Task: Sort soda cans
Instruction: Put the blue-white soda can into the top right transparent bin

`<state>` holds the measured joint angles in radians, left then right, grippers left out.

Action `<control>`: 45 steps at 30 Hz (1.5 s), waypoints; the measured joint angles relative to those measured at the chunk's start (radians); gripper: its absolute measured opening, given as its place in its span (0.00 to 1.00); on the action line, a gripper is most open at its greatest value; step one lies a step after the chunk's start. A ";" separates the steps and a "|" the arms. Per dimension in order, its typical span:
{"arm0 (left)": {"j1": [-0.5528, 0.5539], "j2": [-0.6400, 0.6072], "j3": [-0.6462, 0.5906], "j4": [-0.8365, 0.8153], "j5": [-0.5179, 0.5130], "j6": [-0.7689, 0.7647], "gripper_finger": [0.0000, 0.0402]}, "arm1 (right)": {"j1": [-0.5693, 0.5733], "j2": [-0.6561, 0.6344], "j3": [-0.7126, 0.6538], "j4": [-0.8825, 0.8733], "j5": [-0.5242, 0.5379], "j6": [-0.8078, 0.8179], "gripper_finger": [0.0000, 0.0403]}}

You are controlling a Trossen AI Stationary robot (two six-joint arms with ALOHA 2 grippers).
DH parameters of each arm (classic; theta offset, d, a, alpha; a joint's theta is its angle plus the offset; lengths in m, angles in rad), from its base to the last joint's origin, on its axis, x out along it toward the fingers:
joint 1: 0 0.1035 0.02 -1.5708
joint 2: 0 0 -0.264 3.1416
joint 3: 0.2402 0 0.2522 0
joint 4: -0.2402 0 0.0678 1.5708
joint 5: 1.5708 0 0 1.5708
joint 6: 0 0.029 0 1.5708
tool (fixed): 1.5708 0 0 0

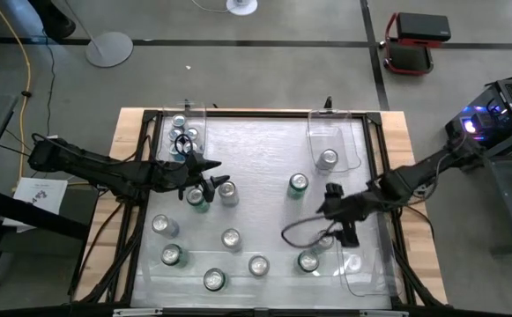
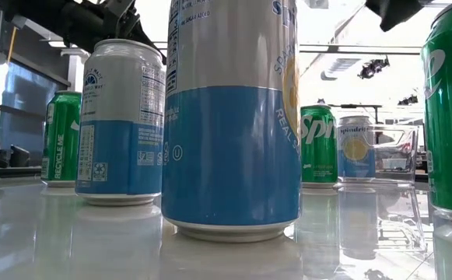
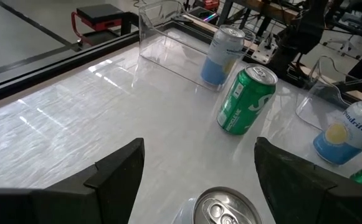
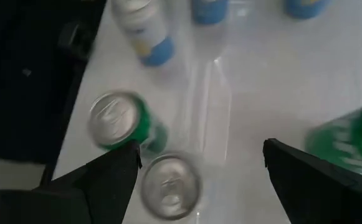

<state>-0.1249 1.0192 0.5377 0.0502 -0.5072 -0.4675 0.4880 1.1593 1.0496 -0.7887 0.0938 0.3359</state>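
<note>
Several soda cans stand upright on the glossy white table, green ones [image 1: 299, 183] and silver-and-blue ones [image 1: 230, 238]. My left gripper [image 1: 213, 179] hovers open left of the table's middle. A silver can top [image 3: 224, 208] shows low between its fingers [image 3: 121, 168], and I see no touch. Ahead of it in the left wrist view stand a green can [image 3: 246, 99] and a blue-and-silver can [image 3: 223, 55]. My right gripper [image 1: 330, 211] hangs open above the table's right half. It points down over a green can [image 4: 121, 121] and a silver can top [image 4: 170, 183], with nothing between its fingers.
Clear plastic bins stand at the far left [image 1: 185, 132] with cans inside, at the far right [image 1: 335, 141] holding one can [image 1: 328, 158], and at the near right [image 1: 361, 264]. More cans crowd the near half [image 1: 213, 279]. A black frame [image 1: 264, 113] edges the table.
</note>
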 joint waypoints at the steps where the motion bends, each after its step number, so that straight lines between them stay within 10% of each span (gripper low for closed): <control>1: 0.000 0.000 0.000 0.000 0.000 0.000 0.70 | 0.014 0.008 0.000 0.000 -0.006 -0.001 0.82; 18: 0.000 0.000 0.000 0.009 -0.004 0.006 0.70 | 0.051 0.264 0.000 -0.011 -0.144 -0.372 0.82; 36: 0.000 0.000 0.000 0.008 -0.005 0.008 0.70 | 0.028 0.307 0.000 -0.031 -0.142 -0.278 0.70; 45: 0.000 0.000 0.000 0.009 -0.006 0.008 0.70 | -0.037 0.310 0.058 -0.021 0.030 0.002 0.70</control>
<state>-0.1249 1.0195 0.5377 0.0593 -0.5137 -0.4599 0.4510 1.4689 1.1072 -0.8099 0.1239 0.3383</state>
